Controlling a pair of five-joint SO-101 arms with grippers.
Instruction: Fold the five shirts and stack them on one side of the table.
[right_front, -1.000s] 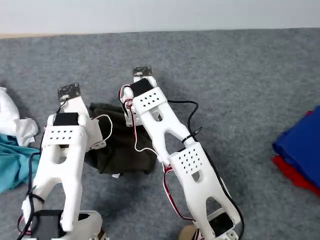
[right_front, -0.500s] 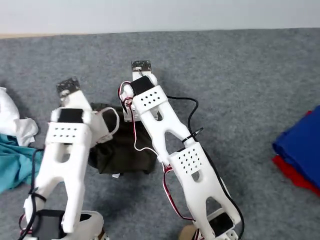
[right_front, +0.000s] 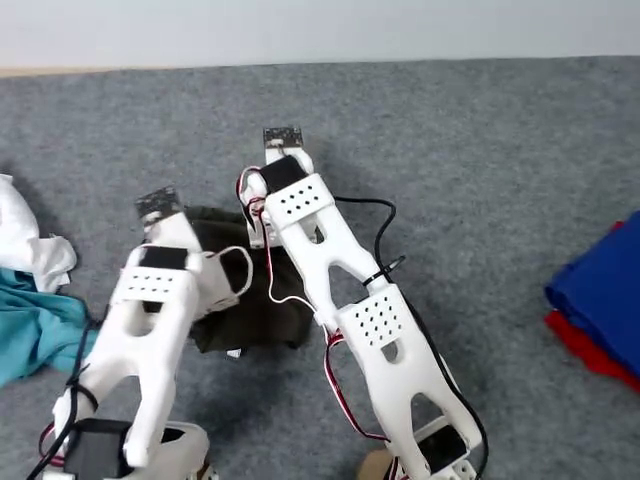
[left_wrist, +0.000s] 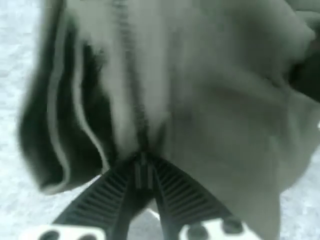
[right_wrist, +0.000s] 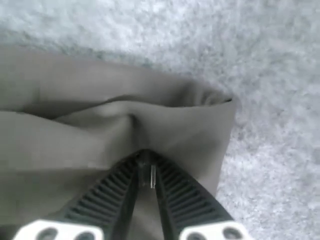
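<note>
Left gripper (left_wrist: 142, 172) and right gripper (right_wrist: 146, 167), each with fingers pressed together, pinching a fold of the dark green shirt (right_front: 255, 300). Grey table (right_front: 480, 150): dark green shirt bunched just toward 9 o'clock of centre, under both arms; blue shirt (right_front: 600, 285) on red shirt (right_front: 585, 345) at 3 o'clock; teal shirt (right_front: 30, 325) and white shirt (right_front: 25, 240) at 9 o'clock.
</note>
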